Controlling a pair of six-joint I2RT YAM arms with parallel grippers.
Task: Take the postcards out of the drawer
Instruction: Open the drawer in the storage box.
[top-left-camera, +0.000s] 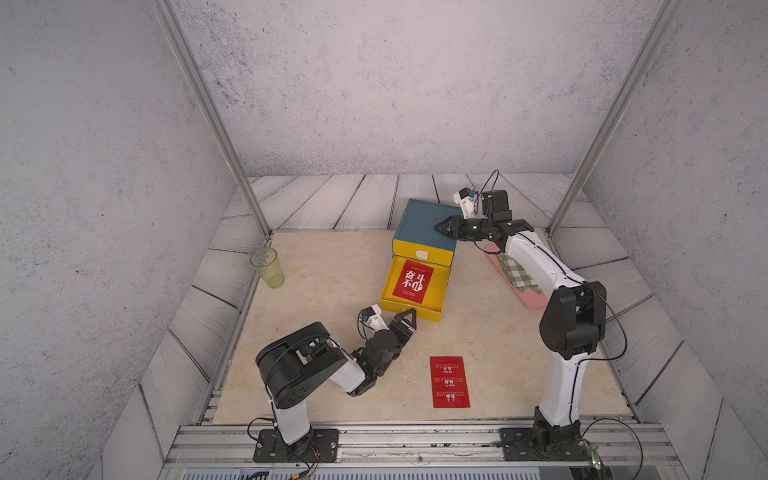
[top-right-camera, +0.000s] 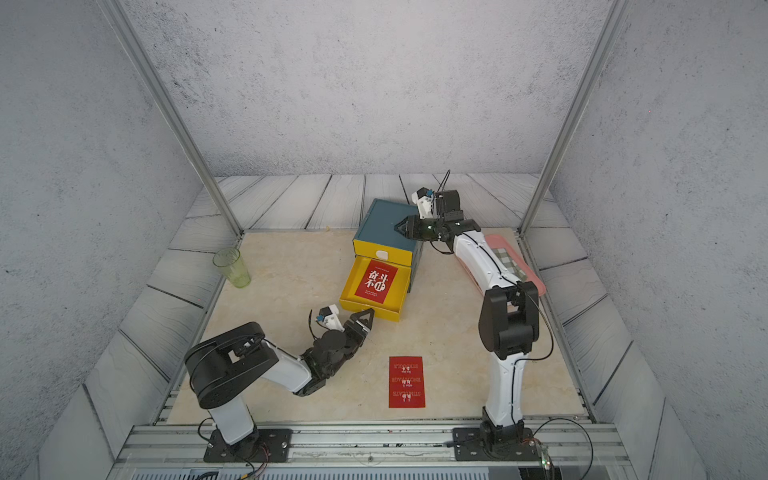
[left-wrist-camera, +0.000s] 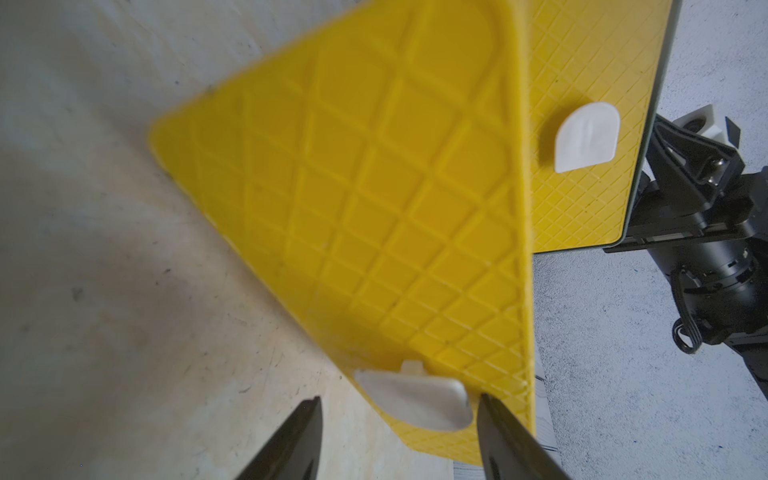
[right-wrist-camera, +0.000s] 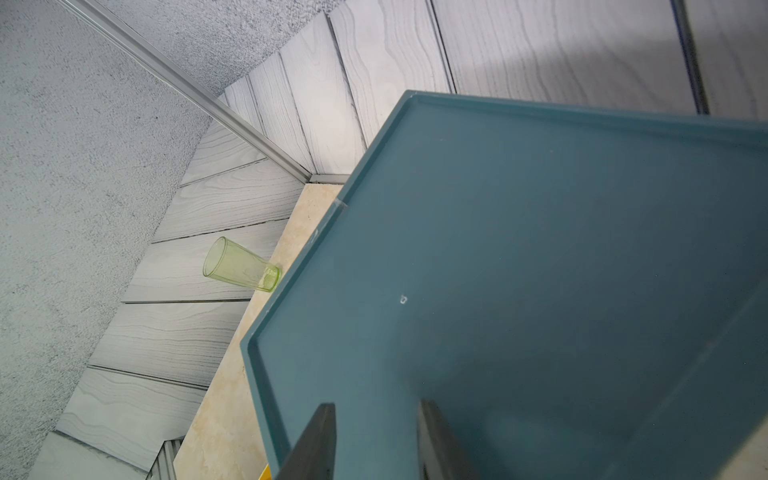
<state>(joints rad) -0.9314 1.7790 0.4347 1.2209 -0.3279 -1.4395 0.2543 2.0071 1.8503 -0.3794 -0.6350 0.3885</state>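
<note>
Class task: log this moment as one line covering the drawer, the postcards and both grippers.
drawer: open | first postcard: inside drawer | second postcard: on table | left gripper: open at handle | right gripper: open over cabinet

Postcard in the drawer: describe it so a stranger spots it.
Mid-table stands a teal-topped box with yellow drawers. In its pulled-open bottom drawer lies the red rectangular postcard. Unlike the red postcard on the tabletop, it bears large white Chinese characters.

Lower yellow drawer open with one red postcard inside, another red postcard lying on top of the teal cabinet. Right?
No. The other postcard lies flat on the tabletop in front of the drawer; both top views show it.
</note>
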